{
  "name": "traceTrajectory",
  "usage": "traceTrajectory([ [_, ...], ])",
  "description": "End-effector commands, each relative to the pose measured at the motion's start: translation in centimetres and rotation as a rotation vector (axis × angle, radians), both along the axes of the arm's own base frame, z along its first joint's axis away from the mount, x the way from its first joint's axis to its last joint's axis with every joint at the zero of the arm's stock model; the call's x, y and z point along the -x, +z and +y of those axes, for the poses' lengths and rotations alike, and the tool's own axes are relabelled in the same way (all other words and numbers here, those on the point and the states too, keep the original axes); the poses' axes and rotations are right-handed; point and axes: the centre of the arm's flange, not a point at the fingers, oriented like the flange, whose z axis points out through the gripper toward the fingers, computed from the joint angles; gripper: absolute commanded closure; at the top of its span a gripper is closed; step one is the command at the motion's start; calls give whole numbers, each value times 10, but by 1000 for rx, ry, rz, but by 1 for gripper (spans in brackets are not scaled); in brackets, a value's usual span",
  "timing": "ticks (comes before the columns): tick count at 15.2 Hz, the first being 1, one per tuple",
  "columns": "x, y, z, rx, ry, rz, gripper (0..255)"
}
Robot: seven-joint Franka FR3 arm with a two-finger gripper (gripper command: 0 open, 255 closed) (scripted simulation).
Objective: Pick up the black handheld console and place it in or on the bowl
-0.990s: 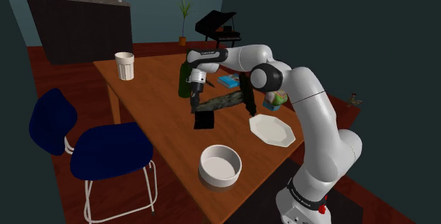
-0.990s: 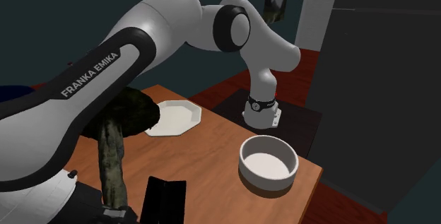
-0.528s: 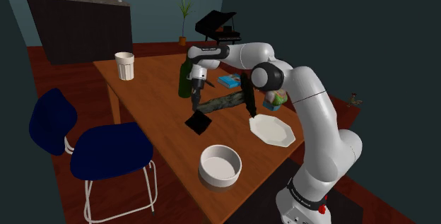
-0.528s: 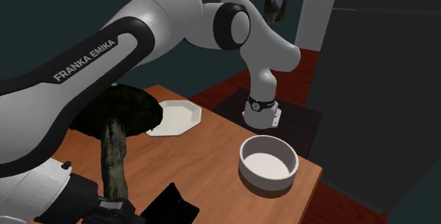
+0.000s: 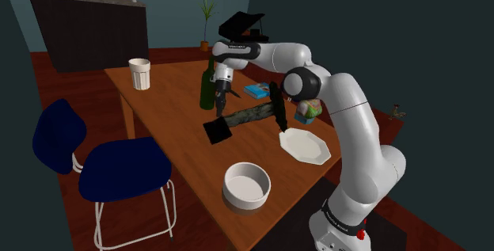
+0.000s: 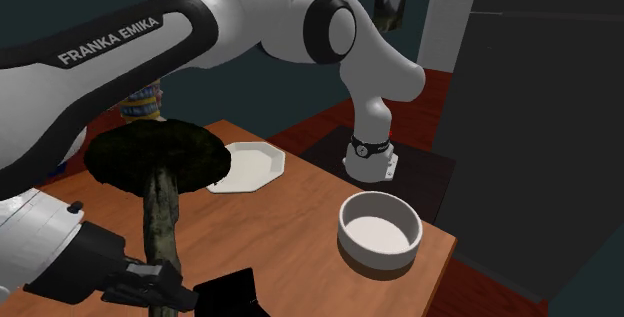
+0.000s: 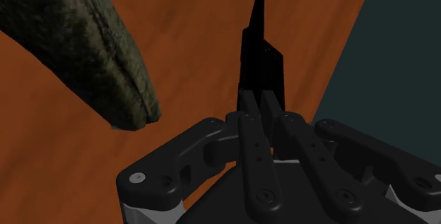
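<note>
Lifted since a second ago, the thin black handheld console [image 5: 218,130] now hangs tilted beneath the tool [image 5: 221,113]. Earlier it was already upright beneath the tool. The white arm has risen with it, and the bowl and plate have not moved.

The console is a plain, unmarked black clamshell, open in two hinged halves. In the wrist view it appears edge-on, narrow and pointing away from the tool [image 7: 258,106], whose two black fingers are closed tight on its near end.

Across the shoulder view from its left:
- a white ribbed cup [image 5: 139,74] stands at the worktop's far corner
- a dark green bottle [image 5: 207,89] stands upright just beside the tool
- the held console comes next
- a mottled olive mushroom-shaped object [image 5: 249,115] lies on its side
- a white round bowl [image 5: 246,184] sits near the worktop's front edge, well apart from the console
- a white octagonal plate [image 5: 305,145] lies to the right
</note>
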Motion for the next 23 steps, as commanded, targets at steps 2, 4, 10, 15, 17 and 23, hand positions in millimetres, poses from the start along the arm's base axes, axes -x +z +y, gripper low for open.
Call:
traceTrajectory([
  [2,1,16,0,0,0,0,255],
  [4,1,27,0,0,0,0,255],
  [10,1,58,0,0,0,0,255],
  [15,23,75,15,0,0,0,255],
  [17,45,76,29,0,0,0,255],
  [23,111,80,73,0,0,0,255],
])
